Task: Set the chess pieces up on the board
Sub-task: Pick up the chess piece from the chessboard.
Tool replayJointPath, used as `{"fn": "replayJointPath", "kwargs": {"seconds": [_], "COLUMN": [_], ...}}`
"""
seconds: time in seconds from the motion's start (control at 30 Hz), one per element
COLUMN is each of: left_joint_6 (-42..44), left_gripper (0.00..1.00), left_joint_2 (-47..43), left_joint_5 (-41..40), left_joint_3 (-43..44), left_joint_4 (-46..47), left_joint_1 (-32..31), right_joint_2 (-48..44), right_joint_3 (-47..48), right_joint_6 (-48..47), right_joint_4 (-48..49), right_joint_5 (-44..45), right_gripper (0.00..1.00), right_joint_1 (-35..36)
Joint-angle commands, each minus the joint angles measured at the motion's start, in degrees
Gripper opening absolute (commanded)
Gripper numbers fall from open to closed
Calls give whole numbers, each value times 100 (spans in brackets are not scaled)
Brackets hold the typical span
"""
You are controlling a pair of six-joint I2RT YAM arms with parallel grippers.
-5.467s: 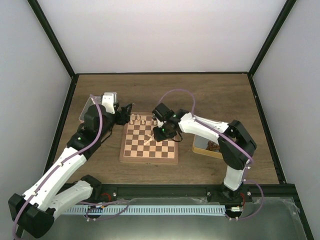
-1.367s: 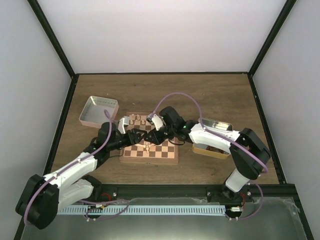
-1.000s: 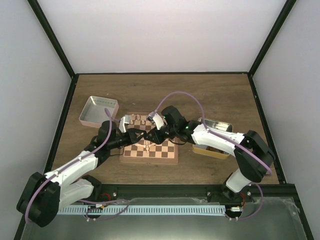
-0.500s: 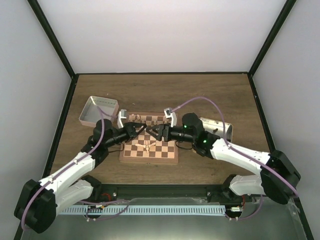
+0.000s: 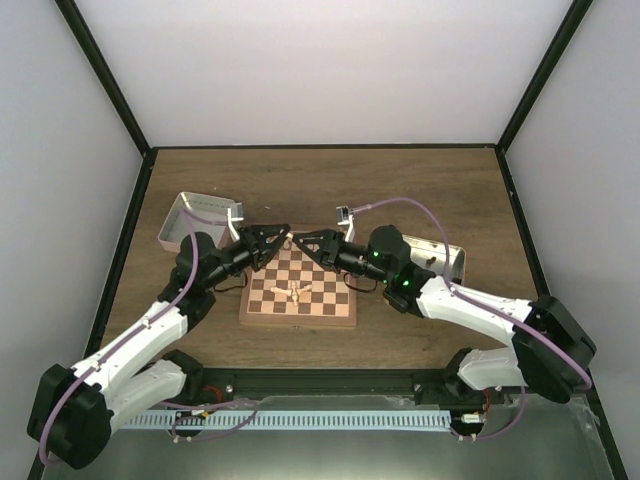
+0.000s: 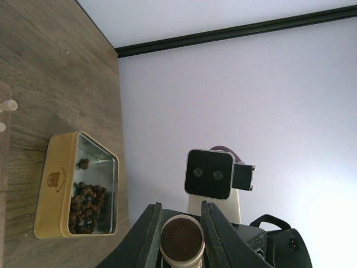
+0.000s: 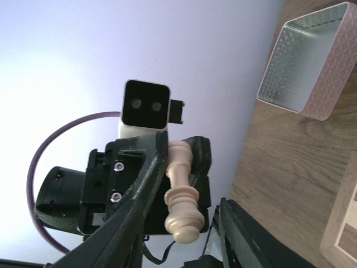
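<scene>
The board (image 5: 300,308) lies in front of both arms, with three cream chess pieces (image 5: 295,293) near its middle. Above its far edge my two grippers meet tip to tip. My left gripper (image 5: 276,236) is shut on the base of a cream chess piece (image 7: 181,192); the felt underside of that piece (image 6: 181,241) fills the gap between my left gripper's (image 6: 179,207) fingers. The piece's head points toward my right gripper (image 5: 306,240). In the right wrist view my right gripper (image 7: 189,187) is open, a finger on either side of the head. Pieces on the far row are hidden.
A pale pink tray (image 5: 192,218) (image 7: 304,72) sits left of the board. A yellow tin (image 6: 78,192) holding dark pieces stands on the right, partly under the right arm (image 5: 470,305). Black frame posts and white walls enclose the table.
The right gripper has lifted off the board, and both grippers have turned to face each other over its far edge. The left gripper stays shut on the piece, and the right jaws have opened.
</scene>
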Motion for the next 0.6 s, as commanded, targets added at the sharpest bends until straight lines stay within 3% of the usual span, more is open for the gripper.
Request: {"fn": "replayJointPath", "kwargs": {"seconds": [0.0,0.4,0.5,0.57], "left_joint_6": [-341,-332,-125,273], "left_gripper": [10,12,18,30], "left_joint_2": [101,91,72,29], "left_joint_5": [-14,-18,-67,-150], "left_joint_3": [101,38,53,124], "left_joint_4": [416,332,158,-128], "left_joint_1": [-3,-3,-3,-3], "right_joint_2": [-28,-111,-130,-158], "right_joint_3": [3,135,304,462], "right_joint_6": [403,348,162,-80], "right_joint_4": [510,-2,-478,-942], "right_joint_5": [-1,399,517,639], "right_gripper": [38,14,12,11], "right_joint_1": [13,18,18,10]}}
